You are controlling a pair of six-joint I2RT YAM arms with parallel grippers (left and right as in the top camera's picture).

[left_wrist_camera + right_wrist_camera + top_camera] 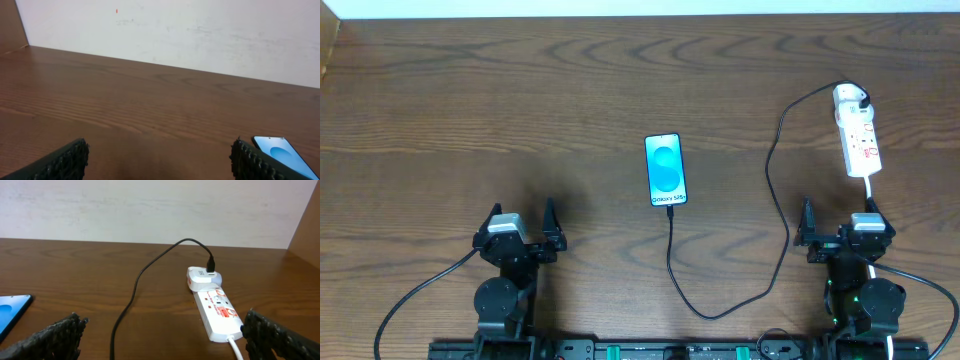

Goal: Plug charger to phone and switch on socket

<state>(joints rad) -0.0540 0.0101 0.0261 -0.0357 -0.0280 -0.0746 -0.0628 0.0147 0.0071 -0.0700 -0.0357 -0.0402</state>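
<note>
Phone (pixel 665 171) lay face up at the middle of the table (pixel 520 100), its blue screen lit. Its black charger cable (pixel 775 170) met the phone's near edge, looped toward the robot, then climbed right to the white adapter (pixel 849 97) seated in the far end of the white power strip (pixel 860 145) at the far right. Left pincer (pixel 521 215) and right pincer (pixel 838 215) both stood wide open, holding nothing — each near the table's front edge, the right one above the strip's white cord (pixel 870 188).

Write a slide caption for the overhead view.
Charger cable links phone to adapter on power strip; left gripper, right gripper open.
</note>
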